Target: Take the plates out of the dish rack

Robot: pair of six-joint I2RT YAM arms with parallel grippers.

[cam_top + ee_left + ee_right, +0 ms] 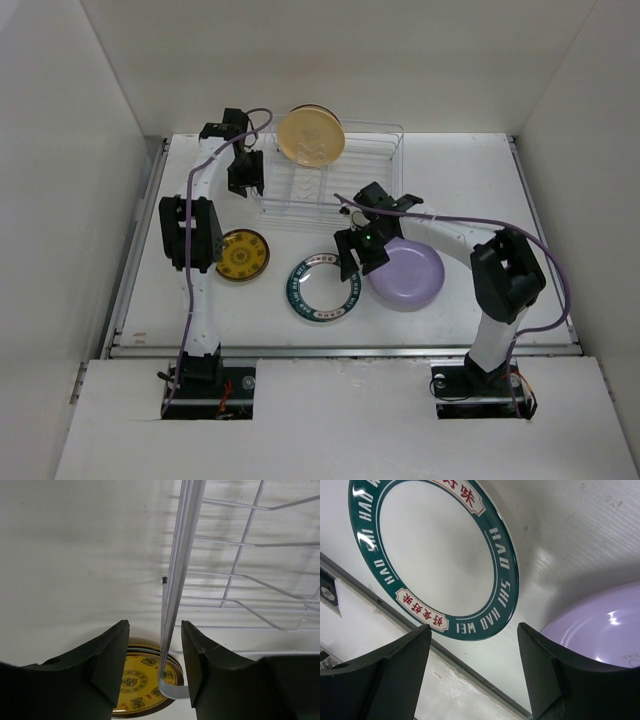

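dish rack (362, 172): thin wire, glossy tan plate (311, 136) upright | left gripper (155, 632) spread astride wire | right gripper (474, 630) spread

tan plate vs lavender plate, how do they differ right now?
Pose: the tan plate stands on edge, tilted; the lavender plate lies flat.
Place: the tan plate sits in the dish rack at the far side; the lavender plate is out of it, on the table nearer the arms.
Colour: the tan plate is yellowish, the lavender plate pale purple.
Both are round.
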